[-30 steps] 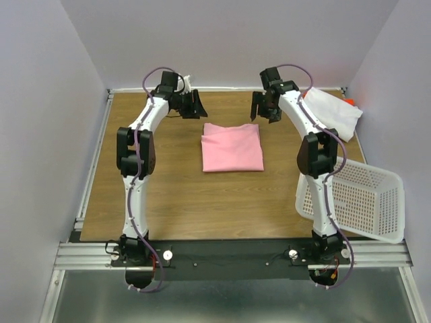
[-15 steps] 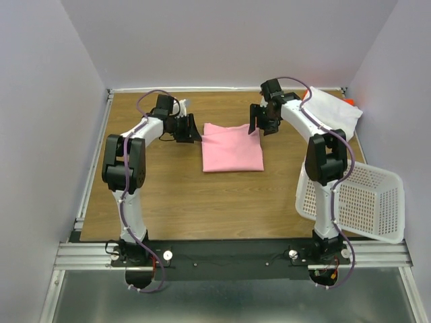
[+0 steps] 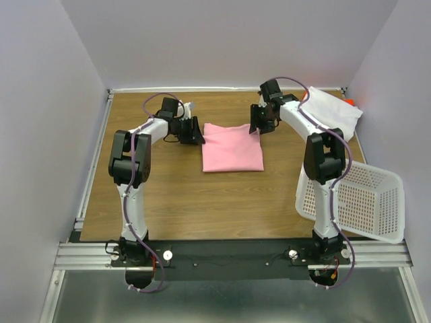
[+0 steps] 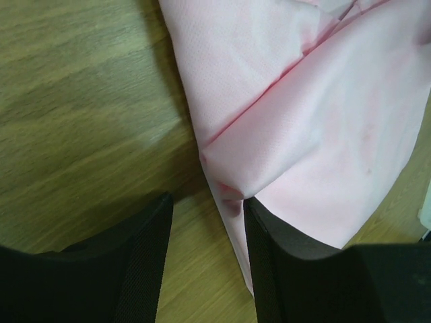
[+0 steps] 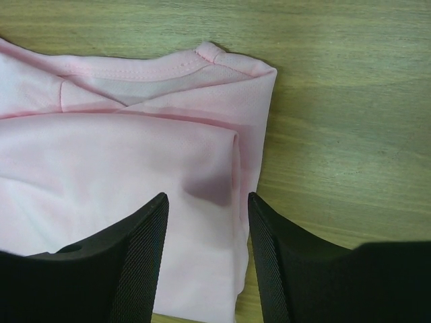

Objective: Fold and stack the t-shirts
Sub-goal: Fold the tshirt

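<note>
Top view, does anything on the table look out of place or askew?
Not really. The white basket at the near right stands upright on the table, its open top facing up. The white t-shirt lies folded flat in the far right corner. The pink t-shirt is folded neatly.

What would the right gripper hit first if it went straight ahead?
The right gripper would likely meet the pink t-shirt first: its open jaws point at the folded edge near a corner, wooden table just beneath.

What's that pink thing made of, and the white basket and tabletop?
The pink t-shirt looks like soft matte knit cloth: stitched hem, soft folds. The basket looks like stiff white plastic, perforated all over. The table shows wood grain, perhaps laminate.
</note>
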Controlling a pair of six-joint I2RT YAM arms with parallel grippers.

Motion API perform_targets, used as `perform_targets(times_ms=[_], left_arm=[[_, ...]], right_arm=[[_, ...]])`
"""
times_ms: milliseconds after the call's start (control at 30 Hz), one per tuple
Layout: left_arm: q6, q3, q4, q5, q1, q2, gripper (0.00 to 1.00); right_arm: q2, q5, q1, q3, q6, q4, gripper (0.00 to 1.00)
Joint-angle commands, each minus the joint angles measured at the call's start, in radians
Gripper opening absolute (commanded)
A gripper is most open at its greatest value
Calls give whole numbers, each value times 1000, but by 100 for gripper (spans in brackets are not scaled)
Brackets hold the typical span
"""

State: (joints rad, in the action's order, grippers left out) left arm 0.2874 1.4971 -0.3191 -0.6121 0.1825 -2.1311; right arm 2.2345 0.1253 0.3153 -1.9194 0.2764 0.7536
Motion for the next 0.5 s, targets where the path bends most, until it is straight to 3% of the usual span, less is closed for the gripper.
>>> perform_targets(times_ms=[0, 333, 467], left_arm=[[-21, 58, 17, -23, 15, -38, 54], [-8, 126, 18, -52, 38, -101, 35], [-10, 124, 28, -64, 38, -101, 20]], right_arm=[[28, 19, 5, 3, -25, -30, 56], [83, 34, 5, 3, -48, -45, 52], [83, 46, 5, 8, -52, -48, 37]])
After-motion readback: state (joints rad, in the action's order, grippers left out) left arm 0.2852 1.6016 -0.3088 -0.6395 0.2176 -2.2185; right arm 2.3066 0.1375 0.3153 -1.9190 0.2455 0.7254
